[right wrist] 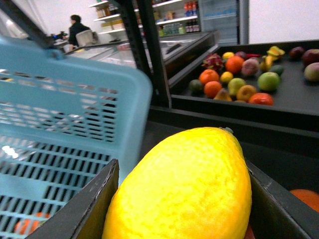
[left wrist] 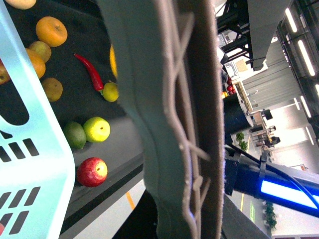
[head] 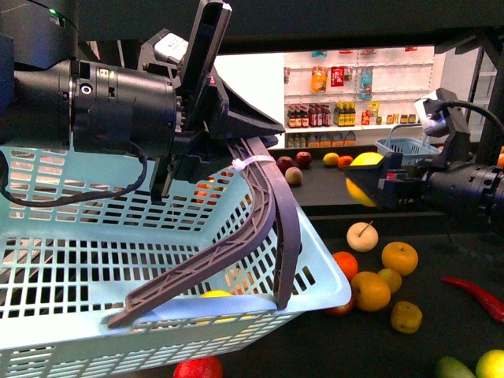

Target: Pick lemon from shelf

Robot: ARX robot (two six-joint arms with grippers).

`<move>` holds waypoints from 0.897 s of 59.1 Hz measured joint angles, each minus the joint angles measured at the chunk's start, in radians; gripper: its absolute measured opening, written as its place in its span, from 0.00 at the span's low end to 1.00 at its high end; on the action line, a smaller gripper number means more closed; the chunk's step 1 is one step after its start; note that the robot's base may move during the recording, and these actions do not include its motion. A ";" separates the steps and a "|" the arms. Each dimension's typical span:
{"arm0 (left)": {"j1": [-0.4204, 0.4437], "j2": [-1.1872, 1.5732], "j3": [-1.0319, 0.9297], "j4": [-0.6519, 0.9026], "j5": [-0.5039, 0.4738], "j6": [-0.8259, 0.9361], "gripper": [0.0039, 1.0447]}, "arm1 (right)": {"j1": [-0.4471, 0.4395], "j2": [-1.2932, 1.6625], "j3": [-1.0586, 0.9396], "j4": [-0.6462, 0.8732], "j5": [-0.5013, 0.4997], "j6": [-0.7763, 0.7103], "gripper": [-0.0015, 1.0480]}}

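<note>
- The shelf (head: 429, 346) fills the right half of the front view, with its dark trays stepped one behind another. The front rim of the upper tray runs close behind the right arm, so a wide swing there could clip it.
- The pale blue basket (head: 94, 236) takes up the lower left of the front view. It hangs tilted, with its near corner low over the fruit. If it sways or sinks, it could shove that fruit about or close off the way in.
- The grey handle (head: 260, 228) arches across the basket's mouth. A lemon let go above it would likely strike it and bounce out.
- The left end effector (head: 224, 146), at upper centre, looks pressed together on the top of the handle. The whole basket hangs from that one clamp, so a slip would drop it onto the tray.
- The right end effector (head: 370, 187) is at centre right, pinching the lemon between two flat pads.
- The lemon (head: 361, 179) is in the air above the lower tray, just right of the basket's corner and clear of it. The right wrist view shows its rounded body bulging beyond the pads. A smooth oval like this could squirt out during a quick move.
- The loose oranges and apple (head: 370, 287) lie directly below. A dropped lemon would land among them and roll.
</note>
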 joint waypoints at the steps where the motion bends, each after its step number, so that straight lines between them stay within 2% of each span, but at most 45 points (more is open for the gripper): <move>1: 0.000 0.000 0.000 0.000 0.000 0.000 0.08 | 0.003 -0.002 -0.004 0.001 0.000 0.001 0.62; 15: 0.000 0.000 0.000 0.000 0.001 0.000 0.08 | 0.126 -0.071 -0.128 0.016 0.003 0.008 0.61; 36: 0.000 0.000 0.000 0.000 0.000 0.000 0.08 | 0.203 -0.077 -0.190 0.013 0.053 -0.020 0.62; 47: 0.000 0.000 0.000 0.000 0.001 0.000 0.08 | 0.227 -0.066 -0.191 0.022 0.097 -0.022 0.97; 49: 0.000 0.000 0.000 0.000 0.000 0.000 0.08 | 0.224 -0.066 -0.190 0.024 0.106 -0.018 0.99; 53: 0.000 0.000 0.000 0.000 -0.005 0.000 0.08 | 0.216 -0.066 -0.189 0.023 0.117 -0.018 0.98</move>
